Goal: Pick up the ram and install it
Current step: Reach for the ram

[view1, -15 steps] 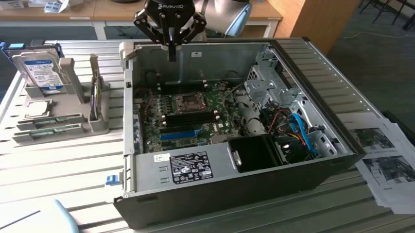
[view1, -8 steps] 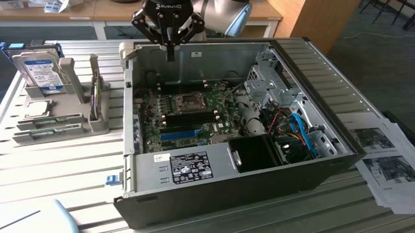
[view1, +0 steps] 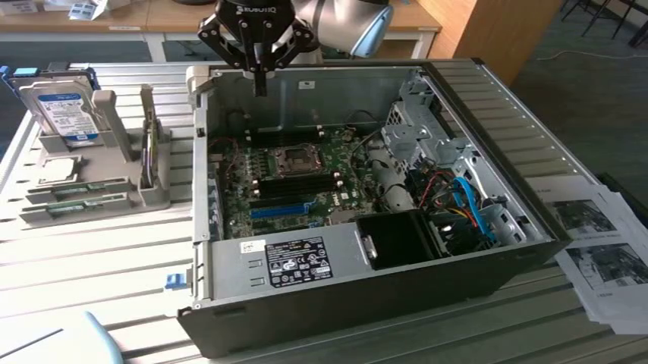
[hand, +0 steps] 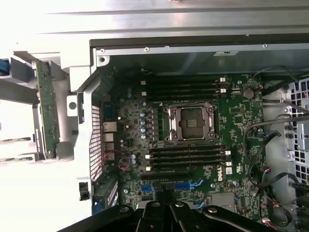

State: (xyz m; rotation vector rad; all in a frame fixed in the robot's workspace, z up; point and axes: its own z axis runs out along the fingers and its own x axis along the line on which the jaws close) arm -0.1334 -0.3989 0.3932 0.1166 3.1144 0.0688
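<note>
step: pick-up seemingly not begun | jaws: together, empty, above case [view1: 526, 152] | ram [hand: 47, 113]: upright in rack [view1: 120, 136] (beside case) | need: jaws parted for grasp

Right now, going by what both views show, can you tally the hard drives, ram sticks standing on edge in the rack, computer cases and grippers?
hard drive: 1
ram standing on edge: 2
computer case: 1
gripper: 1
Total: 5
</note>
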